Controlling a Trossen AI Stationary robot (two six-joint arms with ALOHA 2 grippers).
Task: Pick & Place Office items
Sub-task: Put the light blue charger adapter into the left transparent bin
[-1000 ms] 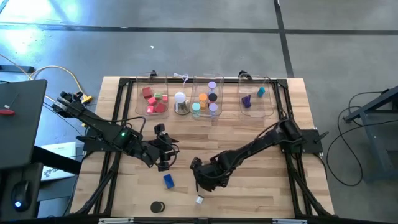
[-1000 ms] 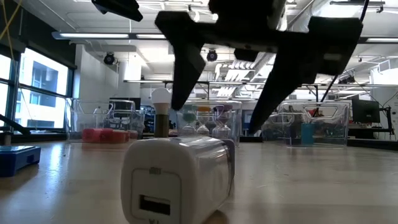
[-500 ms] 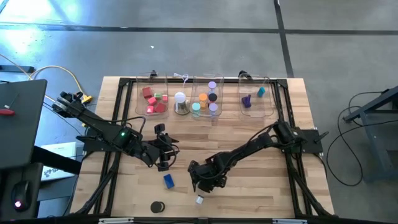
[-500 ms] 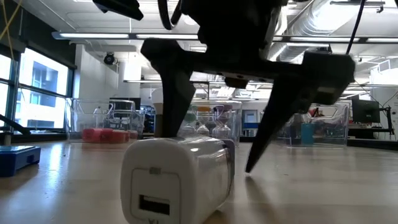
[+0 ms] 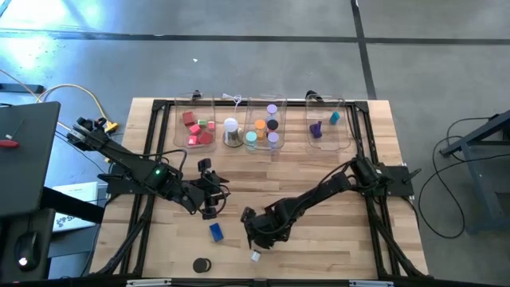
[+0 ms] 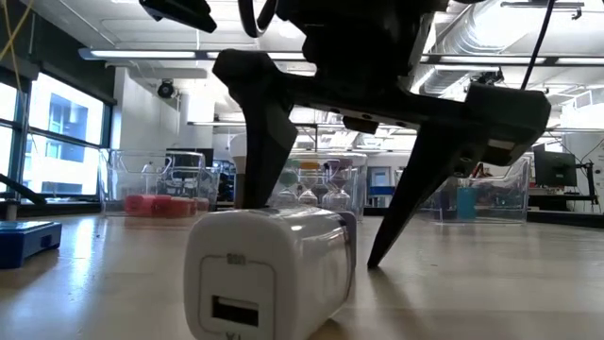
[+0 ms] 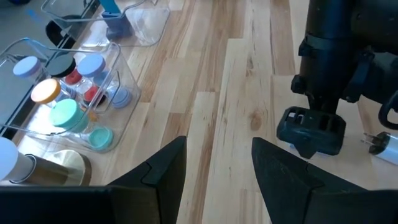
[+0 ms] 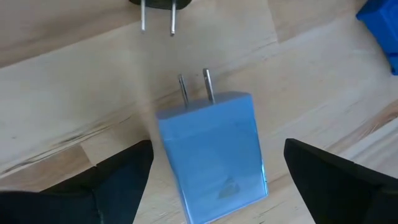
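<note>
Tabletop [image 5: 319, 159]: right gripper [image 6: 316, 260] (spread) astride charger [image 6: 269, 274]

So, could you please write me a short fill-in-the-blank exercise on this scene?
1. The right gripper hangs over a white charger with its jaws ____.
2. The charger has ____ metal prongs.
3. In the high view, the red pieces lie in the ____ clear bin.
4. The left gripper holds ____.

Missing words: open; two; leftmost; nothing

White dome on a silvery base [image 5: 232, 132] stands between clear bins [image 5: 194, 142]
</note>
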